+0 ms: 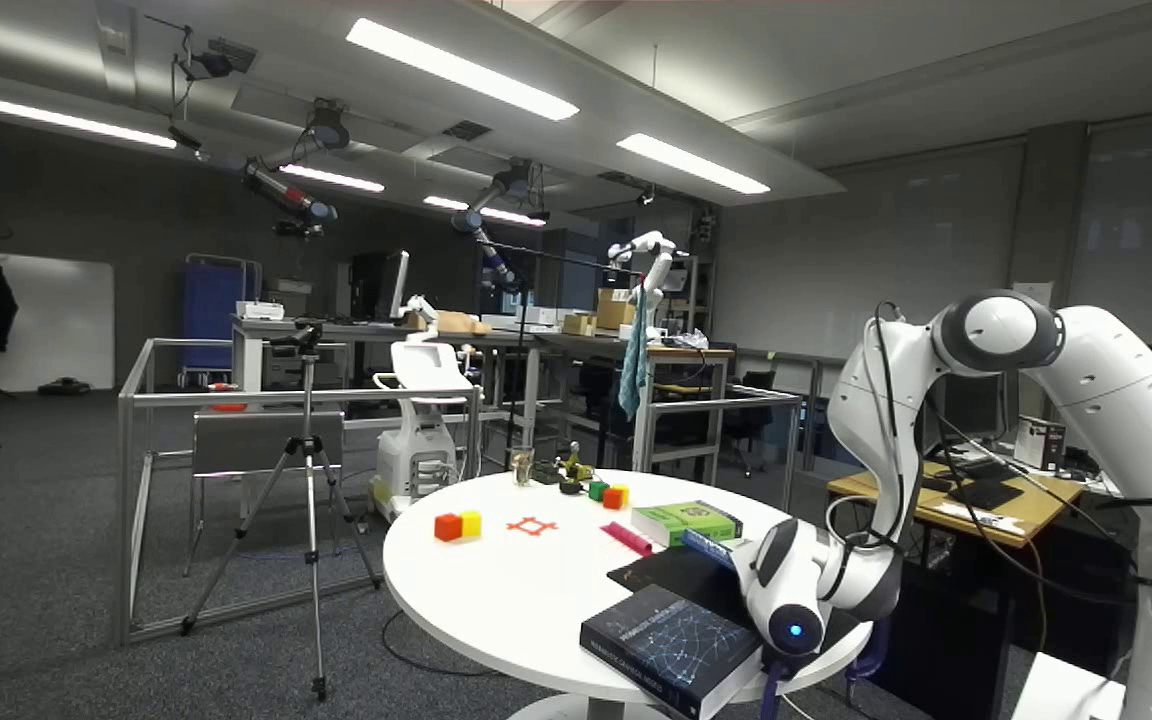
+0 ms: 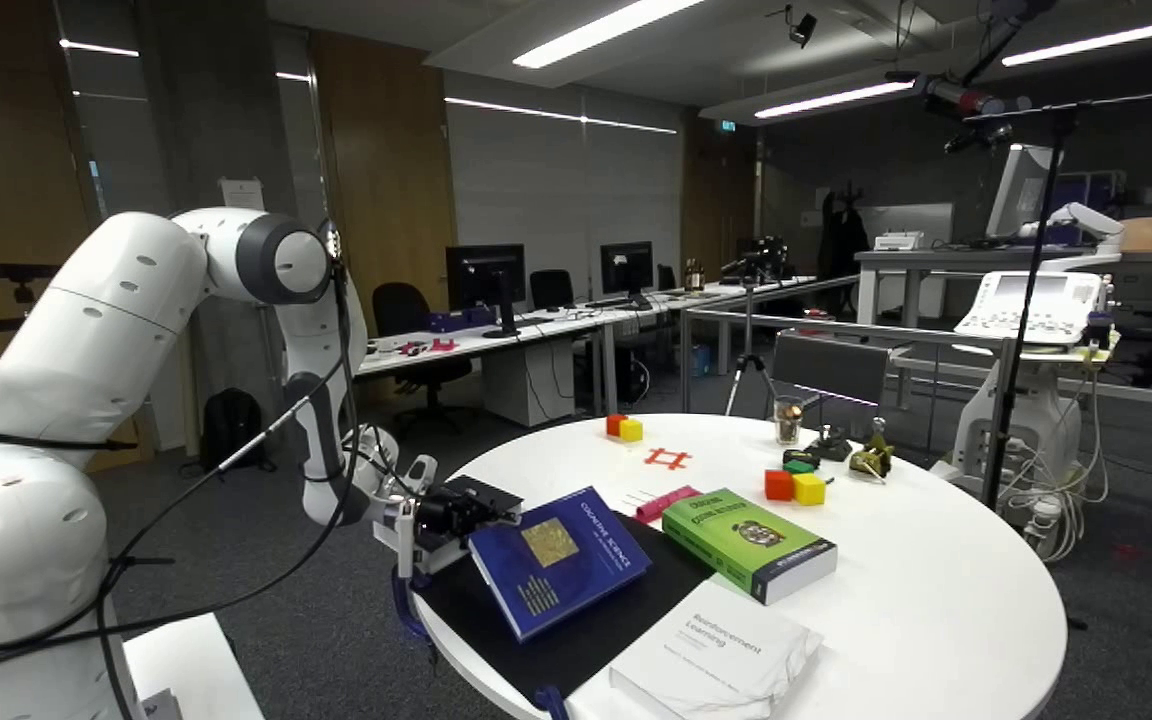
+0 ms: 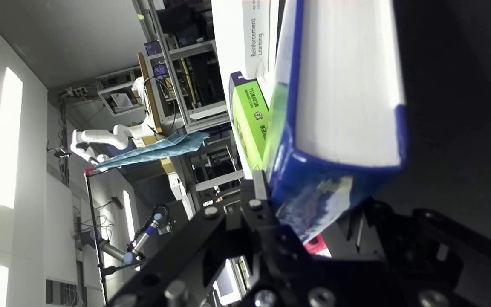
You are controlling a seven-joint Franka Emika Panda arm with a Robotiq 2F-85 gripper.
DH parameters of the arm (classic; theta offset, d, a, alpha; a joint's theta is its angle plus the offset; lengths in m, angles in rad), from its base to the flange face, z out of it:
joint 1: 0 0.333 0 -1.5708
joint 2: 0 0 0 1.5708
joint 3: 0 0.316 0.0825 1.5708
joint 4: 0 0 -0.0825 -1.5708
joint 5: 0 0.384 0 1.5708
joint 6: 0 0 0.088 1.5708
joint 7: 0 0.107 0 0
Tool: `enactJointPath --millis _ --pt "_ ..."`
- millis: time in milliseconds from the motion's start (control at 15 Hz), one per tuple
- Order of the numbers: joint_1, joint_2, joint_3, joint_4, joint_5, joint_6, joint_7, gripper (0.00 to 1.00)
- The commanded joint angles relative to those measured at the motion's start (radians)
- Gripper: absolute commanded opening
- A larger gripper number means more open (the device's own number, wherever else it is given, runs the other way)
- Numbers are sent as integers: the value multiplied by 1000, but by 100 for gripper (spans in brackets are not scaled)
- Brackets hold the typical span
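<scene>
Gripper [image 3: 316, 195] clamped on thick blue book [image 2: 564, 568], tilted, gold-patched.

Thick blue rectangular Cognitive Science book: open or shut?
Shut: the thick blue rectangular book shows, in the wrist view, white pages in one tight block, front cover flat against them.

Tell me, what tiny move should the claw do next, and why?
Perhaps lower the claw slightly and gently: it grips the blue book near one corner, and the book slants over the black mat. I can't tell whether its low edge touches, so slow seems safest.
</scene>
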Motion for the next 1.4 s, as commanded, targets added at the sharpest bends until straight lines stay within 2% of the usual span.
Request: enactJointPath --millis 0,133,400,1333 --pt "-8 -42 3 0 -49 4 9 67" --pt "-10 -47 4 0 -58 22 17 69" --pt "-26 -62 12 -7 -109 78 60 100" --pt "-65 -191 40 -30 -355 388 377 100"
